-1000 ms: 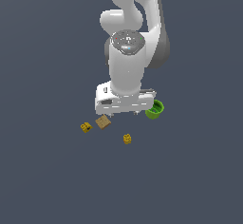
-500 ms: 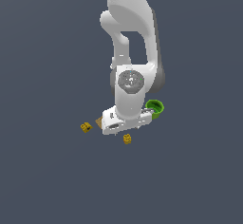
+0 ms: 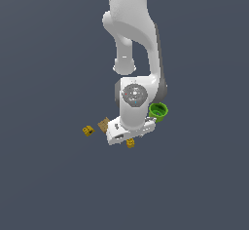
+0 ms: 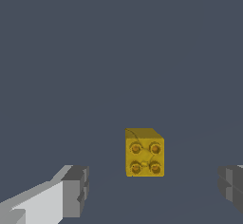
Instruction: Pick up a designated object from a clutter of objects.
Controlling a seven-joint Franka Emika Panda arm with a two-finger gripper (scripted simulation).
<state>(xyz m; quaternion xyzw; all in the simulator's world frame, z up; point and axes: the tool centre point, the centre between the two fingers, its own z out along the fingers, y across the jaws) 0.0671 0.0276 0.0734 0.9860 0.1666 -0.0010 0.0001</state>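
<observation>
The designated object (image 3: 130,144) is a tiny yellow-orange block on the floor, peeking out just below my hand in the exterior view. In the wrist view the same block (image 4: 144,153) shows four round studs on one face. My gripper (image 4: 153,187) is open, its grey fingers (image 4: 76,191) spread wide, and the block lies a little beyond the gap, touching neither finger. In the exterior view the gripper (image 3: 130,138) hangs directly over the block, with the fingertips hidden by the hand. The rest of the clutter of objects lies beside it.
A bright green cup (image 3: 158,111) stands close to the hand on the exterior view's right. A flat tan tile (image 3: 103,124) and another small yellow piece (image 3: 88,131) with a dark hole lie on the exterior view's left. The floor is plain dark grey.
The arm has folded downward and the hand has dropped low over the yellow-orange block. The objects have not moved.
</observation>
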